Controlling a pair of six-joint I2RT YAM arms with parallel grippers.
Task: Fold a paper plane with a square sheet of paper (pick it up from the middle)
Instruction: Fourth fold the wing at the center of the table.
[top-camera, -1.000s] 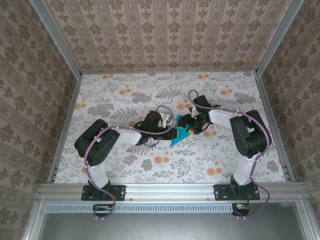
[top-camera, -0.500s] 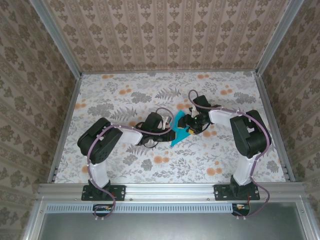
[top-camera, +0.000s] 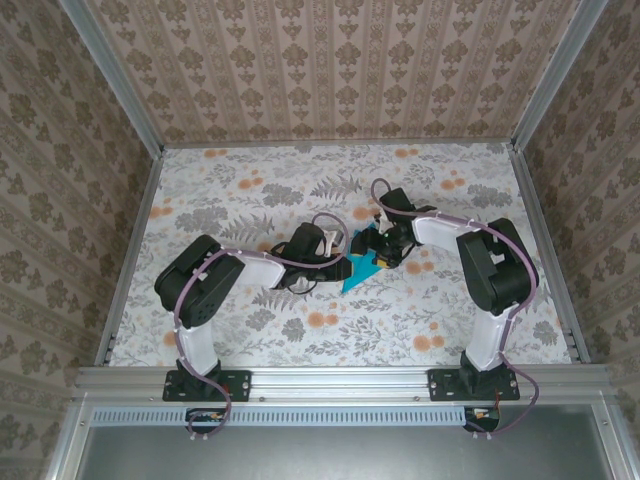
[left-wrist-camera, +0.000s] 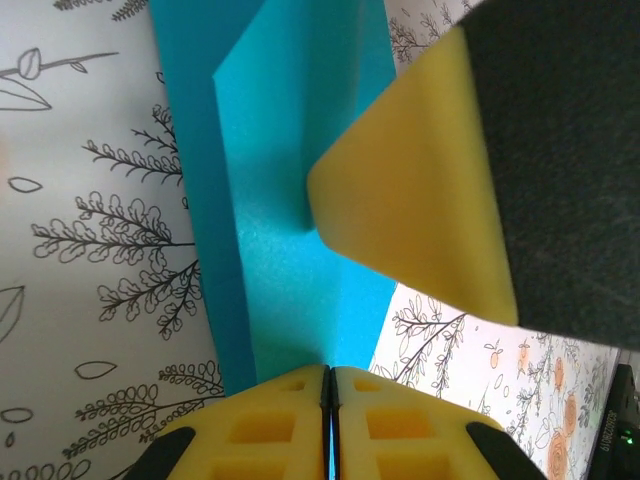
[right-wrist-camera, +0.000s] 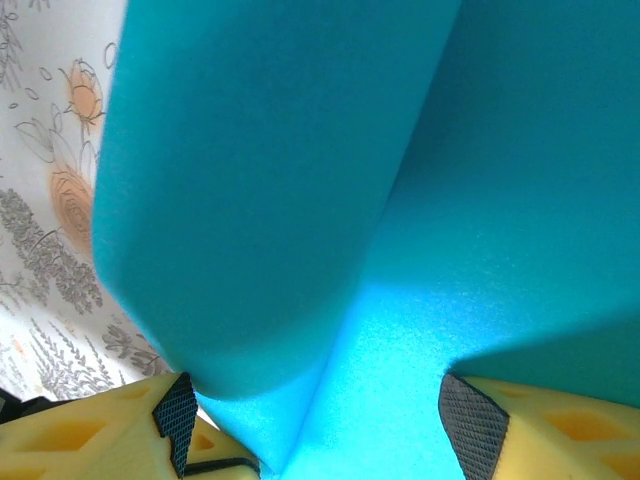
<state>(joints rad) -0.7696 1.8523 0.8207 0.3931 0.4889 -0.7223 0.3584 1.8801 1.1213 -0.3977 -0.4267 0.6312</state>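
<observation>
place: robot lab test booth | evidence: aluminium frame (top-camera: 340, 378), wallpapered walls (top-camera: 330, 70), floral tabletop (top-camera: 250, 190)

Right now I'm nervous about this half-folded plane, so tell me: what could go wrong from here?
1. The left gripper is shut on just an edge of the paper plane; a tug could tear the paper or let it slip.
2. The right gripper stands open around a bulging part of it; closing there may press a crease off the centre line.
3. Both grippers crowd the same small sheet, so they could collide.
</observation>
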